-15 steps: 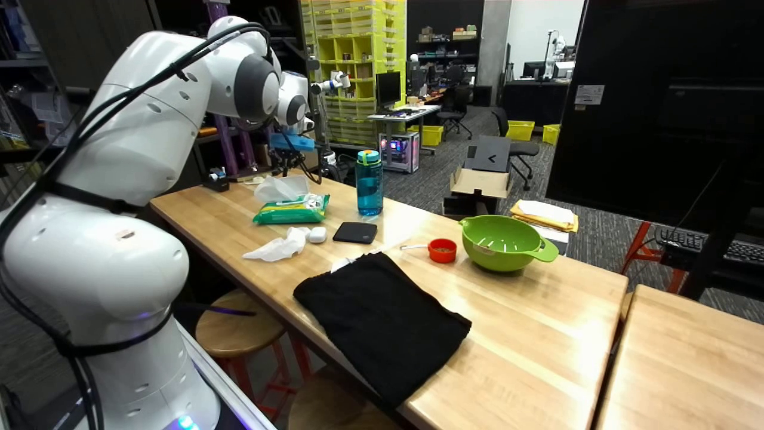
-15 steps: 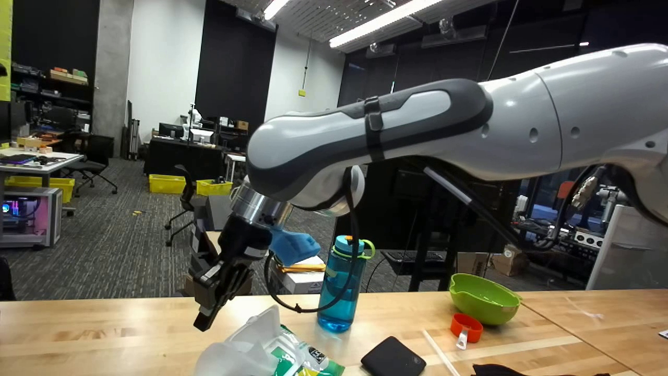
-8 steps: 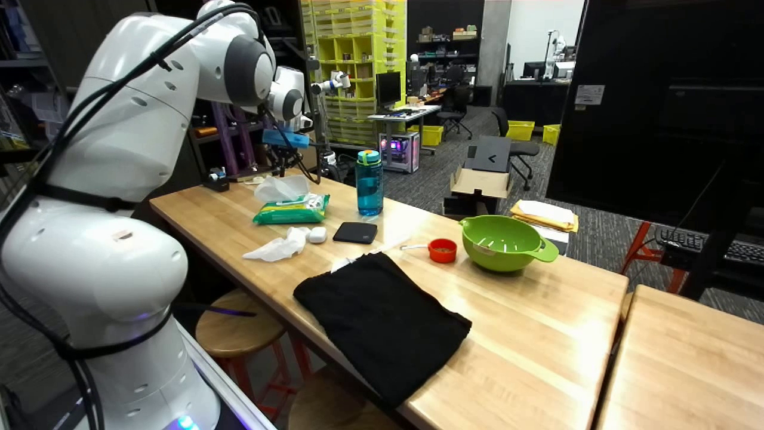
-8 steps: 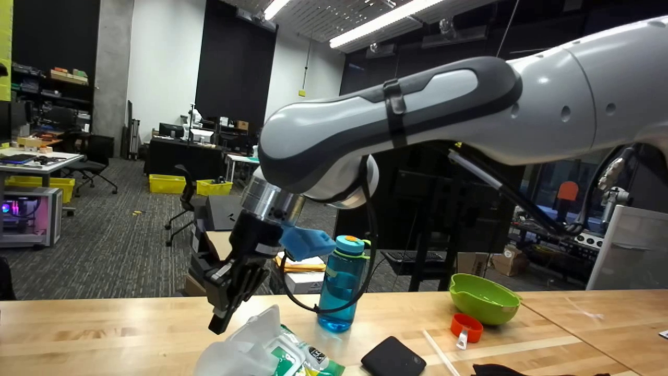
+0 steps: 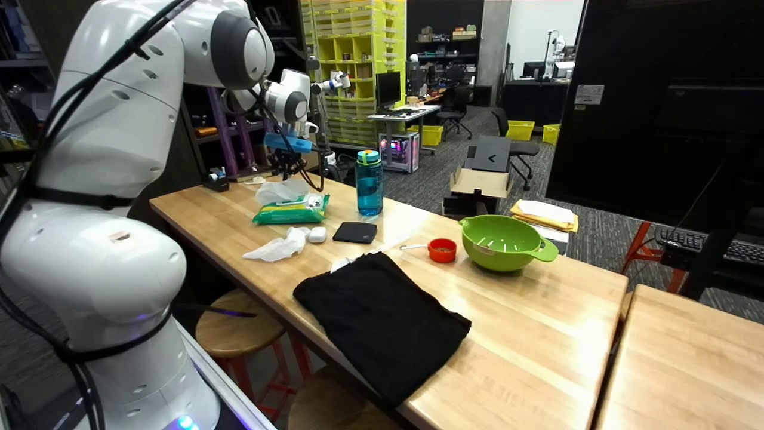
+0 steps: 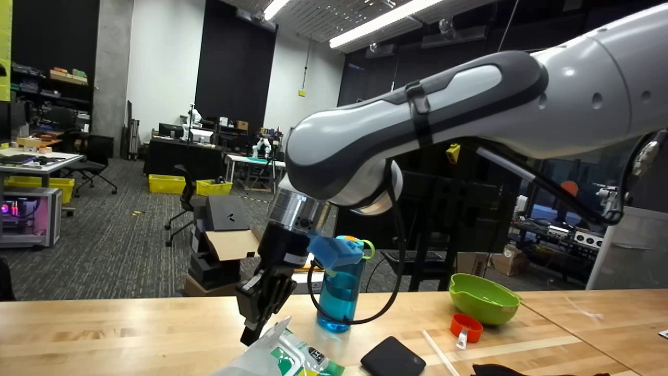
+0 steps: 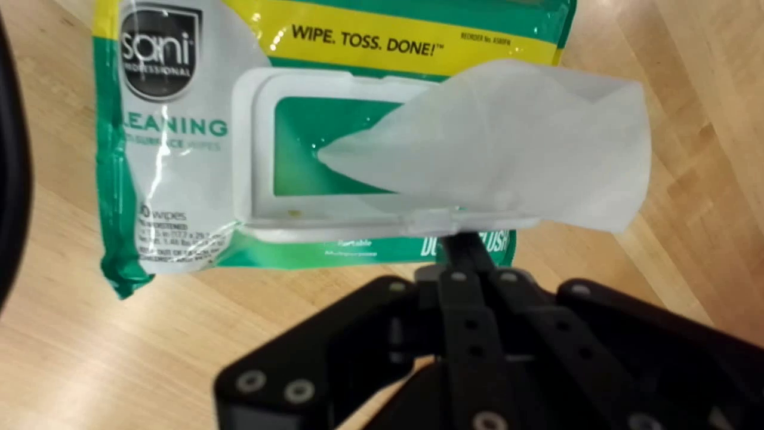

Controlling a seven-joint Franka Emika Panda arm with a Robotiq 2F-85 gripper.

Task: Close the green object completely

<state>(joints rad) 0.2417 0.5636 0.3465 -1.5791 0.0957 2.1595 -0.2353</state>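
Observation:
The green object is a flat green packet of cleaning wipes (image 5: pixel 286 214) lying on the table; it also shows in the other views (image 6: pixel 282 360) (image 7: pixel 286 257). A white plastic lid (image 6: pixel 263 350) stands raised on it. A loose white wipe (image 7: pixel 513 137) sticks out of its opening and covers part of it. My gripper (image 6: pixel 252 333) is low beside the raised lid. In the wrist view its fingers are together with nothing seen between them; the tips (image 7: pixel 465 242) reach the lid's edge and are partly hidden behind it. I cannot tell whether they touch it.
A teal bottle (image 5: pixel 370 188) stands upright near the packet. A black flat case (image 5: pixel 355 233), a small white case (image 5: pixel 317 235) and a crumpled wipe (image 5: pixel 277 249) lie close by. Farther along are a red cup (image 5: pixel 441 251), a green bowl (image 5: pixel 498 239) and a black cloth (image 5: pixel 385 322).
The gripper has moved right and slightly down in an exterior view, up to the raised lid. The white lid and wipe have changed shape and shifted right. The packet has not visibly moved.

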